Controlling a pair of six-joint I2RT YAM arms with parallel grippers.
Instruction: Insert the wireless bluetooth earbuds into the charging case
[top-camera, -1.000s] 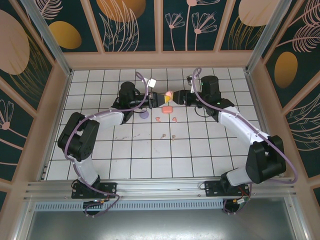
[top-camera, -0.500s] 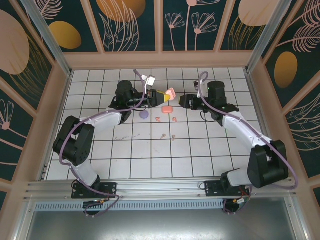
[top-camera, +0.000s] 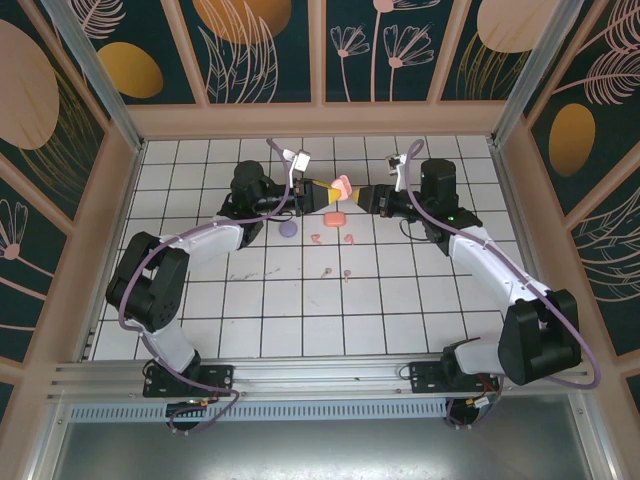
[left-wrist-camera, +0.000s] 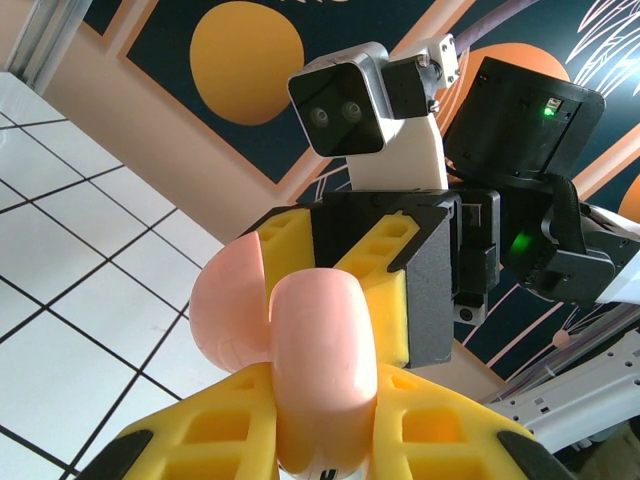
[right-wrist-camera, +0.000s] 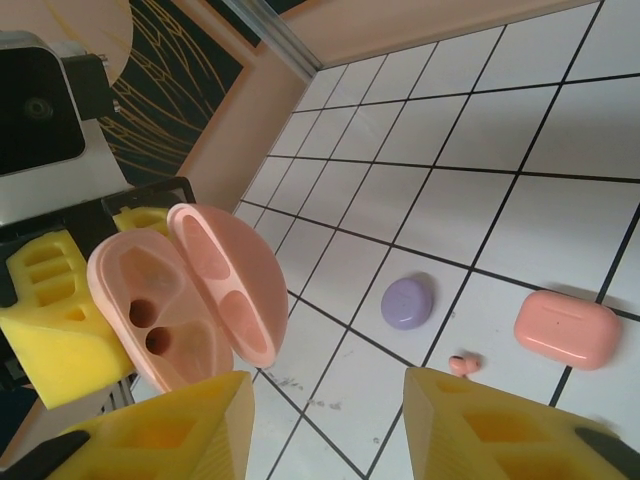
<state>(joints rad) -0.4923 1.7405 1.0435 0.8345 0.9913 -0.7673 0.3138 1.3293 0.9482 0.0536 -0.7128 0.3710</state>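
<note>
While the left hand (top-camera: 325, 191) is clamped on the case (top-camera: 341, 186), it holds it up off the worktop (top-camera: 420, 310), over the middle of the far edge. The case is salmon-pink and hinged open. In the left wrist view one of its two rounded halves (left-wrist-camera: 310, 360) stands between the yellow fingers (left-wrist-camera: 200, 445), which press on it from either side; the other sticks out to the left. In the right wrist view the open insides face the camera, with two dark round sockets in one half (right-wrist-camera: 150, 325).

The right hand (top-camera: 362, 197) faces the left one from just beside the case. Its yellow fingers (right-wrist-camera: 500, 430) are wide apart and hold nothing. Seen from the left wrist, the right hand (left-wrist-camera: 335, 245) sits right behind the case, both yellow pads behind the near half; I cannot tell whether the pads touch it.

The earbuds (top-camera: 316, 238) lie loose on the worktop on the near side of the hands, towards its middle. Two salmon ones are just near of the hands, and two more small ones lie a little further toward the near edge. One pink bud (right-wrist-camera: 460, 364) shows in the right wrist view, between a disc (right-wrist-camera: 407, 302) and a closed case (right-wrist-camera: 566, 330). The disc (top-camera: 288, 228) is purple and lies under the left arm's wrist. The closed case (top-camera: 335, 218) is pink and lies just near of the open one.
</note>
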